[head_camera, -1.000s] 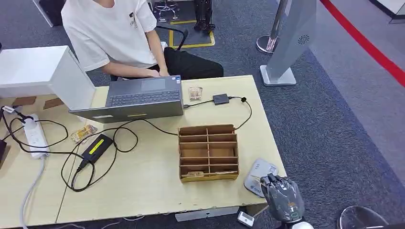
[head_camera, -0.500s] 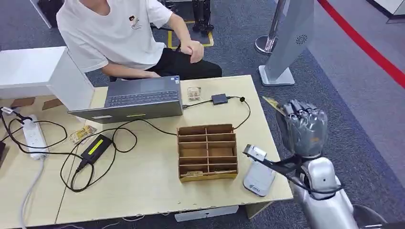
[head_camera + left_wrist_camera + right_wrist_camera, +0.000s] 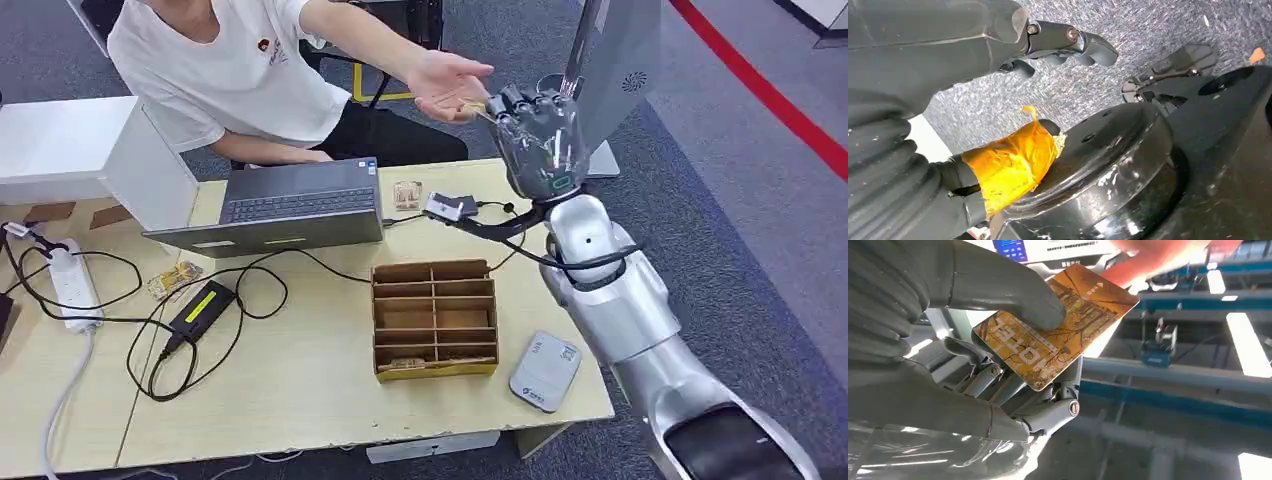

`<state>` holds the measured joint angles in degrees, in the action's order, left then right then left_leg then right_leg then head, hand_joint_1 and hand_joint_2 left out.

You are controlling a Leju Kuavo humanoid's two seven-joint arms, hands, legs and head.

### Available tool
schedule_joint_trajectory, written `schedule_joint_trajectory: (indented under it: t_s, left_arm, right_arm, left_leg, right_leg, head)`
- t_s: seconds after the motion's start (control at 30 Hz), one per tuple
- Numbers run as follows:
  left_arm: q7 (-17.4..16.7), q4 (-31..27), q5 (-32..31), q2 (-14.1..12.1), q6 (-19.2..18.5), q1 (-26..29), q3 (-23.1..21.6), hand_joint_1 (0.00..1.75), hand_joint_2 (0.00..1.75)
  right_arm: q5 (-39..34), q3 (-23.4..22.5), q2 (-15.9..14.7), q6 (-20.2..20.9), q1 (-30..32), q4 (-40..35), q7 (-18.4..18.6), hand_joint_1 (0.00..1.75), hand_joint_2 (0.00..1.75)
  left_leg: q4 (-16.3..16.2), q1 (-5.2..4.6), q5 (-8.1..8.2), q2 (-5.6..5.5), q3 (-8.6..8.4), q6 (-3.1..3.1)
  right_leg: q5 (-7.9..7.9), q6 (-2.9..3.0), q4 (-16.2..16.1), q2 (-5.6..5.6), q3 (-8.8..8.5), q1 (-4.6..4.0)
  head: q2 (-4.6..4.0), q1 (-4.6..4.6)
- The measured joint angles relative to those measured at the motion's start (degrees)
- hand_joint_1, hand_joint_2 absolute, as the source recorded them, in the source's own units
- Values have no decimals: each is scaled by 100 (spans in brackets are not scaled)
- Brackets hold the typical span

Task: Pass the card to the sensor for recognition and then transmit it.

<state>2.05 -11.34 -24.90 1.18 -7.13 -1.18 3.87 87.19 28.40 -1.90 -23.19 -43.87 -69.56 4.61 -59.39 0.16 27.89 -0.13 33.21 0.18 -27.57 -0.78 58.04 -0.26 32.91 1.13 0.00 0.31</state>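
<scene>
My right hand (image 3: 540, 135) has risen from beside the tabletop (image 3: 300, 380) to the person's open palm (image 3: 445, 85), thumb pinching one orange card (image 3: 1058, 342); one grey sensor (image 3: 546, 371) lies uncovered; left hand (image 3: 998, 40) holds nothing, fingers apart

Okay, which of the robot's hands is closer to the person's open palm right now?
Right. The right hand is raised beside the person's palm, pinching the card toward it. The left hand hangs low over the carpet, far from it.
</scene>
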Motion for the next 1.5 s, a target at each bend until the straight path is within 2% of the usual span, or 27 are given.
schedule_joint_trajectory:
  t_s: [0.17, 0.2, 0.4, 0.7, 0.8, 1.03, 1.33, 1.5]
  left_arm:
    - [-11, 0, -31, -11, -81, -1, -17, 0, 175]
    - [-33, 0, -26, -11, -114, 0, -15, 0, 175]
    - [-133, 0, 22, -17, -417, 2, -15, 0, 175]
    - [-131, 0, 94, -17, -277, 9, -15, 0, 175]
    - [-136, 0, 138, -13, -242, 15, -9, 0, 175]
    - [-203, 0, 299, 7, -136, 38, 89, 0, 175]
    - [-310, 2, 540, 81, 11, 82, 395, 0, 175]
    - [-345, 2, 625, 120, 81, 99, 538, 0, 175]
  right_arm:
    - [2, 286, 302, -13, -321, 583, 107, 175, 175]
    - [-9, 326, 334, -15, -334, 634, 114, 0, 175]
    - [-35, 509, 446, -50, -344, 839, 129, 0, 175]
    - [-48, 581, 417, -201, -235, 865, 135, 0, 175]
    - [-164, 568, 306, -298, 14, 606, 87, 0, 175]
    - [-370, 345, -119, -588, 1217, -581, -153, 0, 175]
    - [-516, -142, -688, -1239, 3322, -2469, -452, 0, 175]
    - [-562, -324, -872, -1375, 4436, -3286, -623, 0, 175]
  left_leg:
    - [0, 1, 0, 1, 0, 0]
    - [0, 1, 0, -1, 0, 0]
    - [-1, 0, 0, -11, 11, 0]
    - [-1, -1, 0, -9, 9, 0]
    - [-2, 0, 0, -10, 8, 0]
    - [-1, -1, 8, -11, 12, 0]
    - [-1, -1, 22, -11, 12, 0]
    - [0, -1, 27, -10, 15, -1]
  right_leg:
    - [0, 0, -1, 1, 2, -1]
    - [0, 0, -1, -1, 2, -1]
    - [0, 0, -4, -11, 7, -1]
    - [0, 0, -7, -9, 12, -1]
    - [0, 0, -7, -10, 12, -1]
    - [-2, -1, -11, -10, 13, -1]
    - [-13, -4, -14, -11, 16, -1]
    - [-21, -4, -14, -11, 14, -1]
  head:
    - [2, 0]
    - [0, 0]
    - [0, 0]
    - [0, 0]
    - [0, -2]
    - [0, -2]
    - [0, 0]
    - [2, -2]
